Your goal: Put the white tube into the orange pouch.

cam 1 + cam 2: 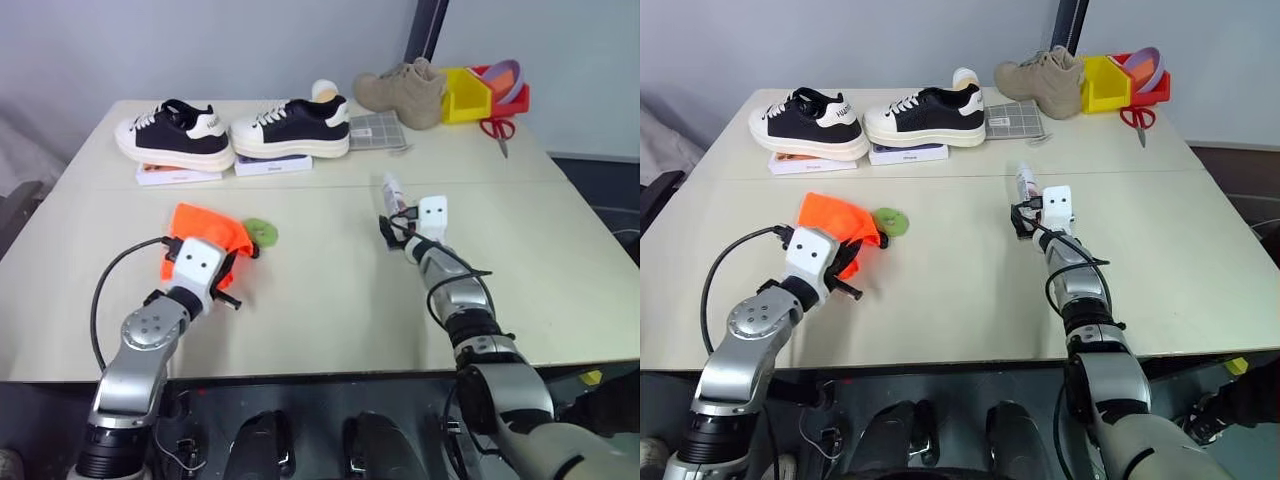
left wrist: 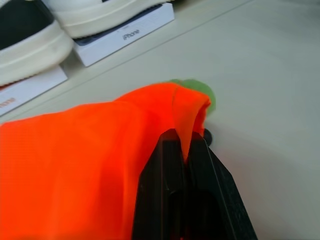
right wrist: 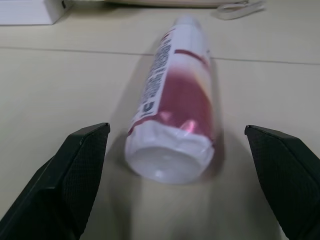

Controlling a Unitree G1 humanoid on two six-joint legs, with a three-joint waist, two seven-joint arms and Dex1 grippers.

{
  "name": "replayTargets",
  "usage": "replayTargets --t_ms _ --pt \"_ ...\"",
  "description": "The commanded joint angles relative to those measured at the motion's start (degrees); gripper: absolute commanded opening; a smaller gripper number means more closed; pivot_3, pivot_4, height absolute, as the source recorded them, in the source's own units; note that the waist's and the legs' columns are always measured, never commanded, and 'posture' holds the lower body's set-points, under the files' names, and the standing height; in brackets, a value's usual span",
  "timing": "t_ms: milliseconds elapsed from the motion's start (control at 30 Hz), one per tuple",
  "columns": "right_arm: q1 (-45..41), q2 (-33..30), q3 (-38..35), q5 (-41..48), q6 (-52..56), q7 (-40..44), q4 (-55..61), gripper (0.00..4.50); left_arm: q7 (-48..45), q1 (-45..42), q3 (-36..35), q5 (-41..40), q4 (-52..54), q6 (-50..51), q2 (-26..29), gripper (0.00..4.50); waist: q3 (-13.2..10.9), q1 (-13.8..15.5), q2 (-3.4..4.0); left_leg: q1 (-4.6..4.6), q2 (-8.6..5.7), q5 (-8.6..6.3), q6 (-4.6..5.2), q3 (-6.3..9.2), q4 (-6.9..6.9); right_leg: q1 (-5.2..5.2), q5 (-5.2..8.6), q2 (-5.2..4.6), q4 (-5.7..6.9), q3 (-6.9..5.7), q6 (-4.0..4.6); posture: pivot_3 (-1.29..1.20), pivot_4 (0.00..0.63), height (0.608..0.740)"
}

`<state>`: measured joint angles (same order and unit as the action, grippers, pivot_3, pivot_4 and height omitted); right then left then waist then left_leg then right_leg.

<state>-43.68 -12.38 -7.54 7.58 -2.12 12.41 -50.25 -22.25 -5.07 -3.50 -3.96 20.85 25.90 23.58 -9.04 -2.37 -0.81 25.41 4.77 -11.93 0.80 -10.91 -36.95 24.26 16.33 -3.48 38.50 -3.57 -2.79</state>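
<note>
You have a pale beige table (image 1: pixel 320 290) in front of a grey wall. In the head views, along its far edge, sit two black-and-white sneakers (image 1: pixel 235 128) on flat white boxes (image 1: pixel 272 165), a tan boot (image 1: pixel 405 92), a yellow bin (image 1: pixel 466 95) and red-handled scissors (image 1: pixel 497 130). Nearer you, on the left, the orange pouch (image 1: pixel 205 238) lies crumpled on the table with its green disc tag (image 1: pixel 262 231) just beside it. Your left gripper (image 1: pixel 222 265) is at the pouch's near edge. On the right, the white tube (image 1: pixel 393 191) lies flat on the table near the middle seam, and your right gripper (image 1: pixel 392 228) sits just short of its near end.

In the left wrist view, the left gripper's (image 2: pixel 182 150) black fingers are clenched together on a fold of the orange pouch (image 2: pixel 85 165), the fabric pinched between them. The green tag (image 2: pixel 197 90) peeks out behind the fold, and the white boxes stand beyond.

In the right wrist view, the right gripper (image 3: pixel 177 165) is spread wide, released, with one finger (image 3: pixel 75 170) on each side of the white tube (image 3: pixel 177 105). The tube lies on the table between them, its round end towards the camera, touching neither finger.
</note>
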Motion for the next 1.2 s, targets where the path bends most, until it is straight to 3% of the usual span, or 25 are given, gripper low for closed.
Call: replayTargets --t_ms 33,167,533,733,900,1033,1200 --pt "-2.07 0.21 -1.03 0.21 -2.45 -0.2 -1.13 3.63 0.74 -1.14 -0.41 -0.16 3.39 0.7 0.22 0.0 0.0 -0.14 0.0 0.0 0.0 0.0 -0.01 0.0 0.0 0.0 0.0 0.0 0.01 0.0 0.0 0.0 0.15 0.74" --pt "-2.31 0.52 -0.84 0.07 -3.15 0.21 -1.75 1.62 0.95 -1.37 -0.19 -0.19 4.26 1.83 0.2 0.0 0.0 -0.17 0.0 -0.01 0.0 0.01 -0.02 0.0 0.01 0.0 0.0 0.0 0.02 0.0 -0.01 0.0 0.15 0.74" --pt "1.37 -0.2 0.84 -0.39 -4.57 3.75 5.56 1.62 1.15 -1.81 0.48 -0.65 5.3 3.44 0.06 0.0 -0.01 -0.16 0.01 -0.01 0.0 0.01 -0.02 0.01 0.02 0.01 0.01 0.0 0.02 0.0 -0.01 0.0 0.15 0.74" --pt "17.41 -6.75 9.07 6.59 5.24 25.94 39.25 1.62 1.08 -2.27 0.49 -1.21 6.19 4.5 -0.1 0.0 -0.03 0.08 0.05 0.02 -0.01 0.0 -0.01 0.01 0.1 0.03 0.05 -0.05 -0.01 0.01 -0.08 0.0 0.15 0.74" --pt "26.81 -12.41 13.99 14.82 18.82 35.27 60.13 1.62 1.09 -2.74 0.43 -1.81 6.89 5.6 -0.54 0.0 -0.03 -0.08 0.05 -0.04 -0.01 -0.12 0.16 0.11 0.1 -0.01 0.06 -0.05 0.0 0.0 -0.05 0.0 0.15 0.74" --pt "27.48 -12.55 17.39 15.8 24.09 36.43 65.05 1.62 0.88 -3.03 0.87 -2.25 7.34 6.11 -0.55 0.0 -0.03 -0.06 0.05 -0.04 0.0 -0.2 0.27 0.14 0.09 0.01 0.04 -0.05 0.0 -0.01 0.01 0.0 0.15 0.74" --pt "25.22 -8.59 21.84 12.6 24.67 34.86 62.77 1.62 0.86 -3.15 2.28 -2.78 8.67 6.76 -1.4 0.0 -0.03 0.13 0.03 -0.01 -0.01 -0.23 0.31 0.15 0.05 0.01 0.1 -0.06 -0.03 -0.01 0.12 0.0 0.15 0.74"
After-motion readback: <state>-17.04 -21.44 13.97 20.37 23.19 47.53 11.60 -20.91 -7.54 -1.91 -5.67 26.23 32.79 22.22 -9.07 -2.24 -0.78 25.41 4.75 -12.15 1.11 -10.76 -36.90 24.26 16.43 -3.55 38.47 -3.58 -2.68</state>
